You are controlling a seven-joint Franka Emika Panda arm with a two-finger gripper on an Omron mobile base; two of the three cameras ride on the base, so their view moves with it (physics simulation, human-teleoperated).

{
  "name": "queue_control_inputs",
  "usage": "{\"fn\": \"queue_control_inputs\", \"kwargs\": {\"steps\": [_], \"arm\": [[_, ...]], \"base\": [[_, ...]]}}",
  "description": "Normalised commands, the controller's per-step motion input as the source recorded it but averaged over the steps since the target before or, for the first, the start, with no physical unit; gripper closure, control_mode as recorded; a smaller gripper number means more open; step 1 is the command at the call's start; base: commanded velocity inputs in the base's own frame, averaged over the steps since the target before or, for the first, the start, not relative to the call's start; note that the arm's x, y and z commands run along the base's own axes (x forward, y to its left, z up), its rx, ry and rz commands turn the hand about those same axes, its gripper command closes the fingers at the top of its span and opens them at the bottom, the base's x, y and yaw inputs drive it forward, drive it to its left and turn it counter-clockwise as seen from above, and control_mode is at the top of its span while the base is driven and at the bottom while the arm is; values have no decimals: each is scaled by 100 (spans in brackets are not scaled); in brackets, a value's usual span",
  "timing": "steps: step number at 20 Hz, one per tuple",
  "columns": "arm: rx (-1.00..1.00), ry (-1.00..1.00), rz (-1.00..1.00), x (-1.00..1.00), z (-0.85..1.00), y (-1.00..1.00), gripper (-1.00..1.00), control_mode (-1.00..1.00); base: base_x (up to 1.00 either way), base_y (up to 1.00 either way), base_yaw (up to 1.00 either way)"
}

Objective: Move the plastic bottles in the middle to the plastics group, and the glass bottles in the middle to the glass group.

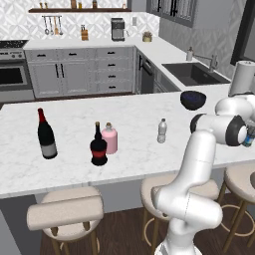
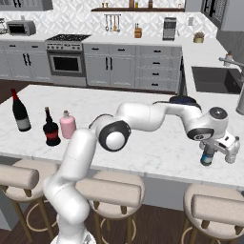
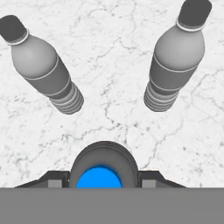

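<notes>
Left base view: wine bottle (image 1: 46, 134), squat red-labelled bottle (image 1: 98, 146) and pink bottle (image 1: 110, 139) stood at the left of the marble counter (image 1: 134, 124), pink one just beside the squat one. One clear bottle (image 1: 162, 131) stood alone mid-counter. Arm reached far right; blue-labelled bottle (image 1: 248, 135) peeked out at the frame edge behind the wrist. Dark bowl (image 1: 193, 99) sat farther back.

Right base view: gripper (image 2: 209, 151) was at the counter's right end, clamped on the blue-labelled bottle, which stood upright, its base at or just above the marble (couldn't tell which).

Hand view: blue cap (image 3: 99, 177) sat dead centre between the fingers (image 3: 52, 179), jaws tight on both sides. Two clear bottles, left (image 3: 41, 66) and right (image 3: 177, 57), stood ahead on the marble, well apart
</notes>
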Motion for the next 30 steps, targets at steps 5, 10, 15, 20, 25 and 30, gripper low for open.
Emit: {"fn": "queue_control_inputs", "kwargs": {"steps": [5, 10, 15, 20, 25, 30], "arm": [[0, 0, 0, 1, -11, 0, -100, -100], [-2, 0, -1, 5, 0, 14, -100, -100], [-2, 0, 0, 0, 6, 0, -100, -100], [-4, 0, 0, 0, 25, 1, -100, -100], [-4, 0, 0, -7, 43, 14, -100, -100], [0, 0, 1, -15, 30, 49, -100, -100]], "base": [[0, 0, 0], [0, 0, 0], [0, 0, 0], [0, 0, 0], [0, 0, 0], [0, 0, 0]]}}
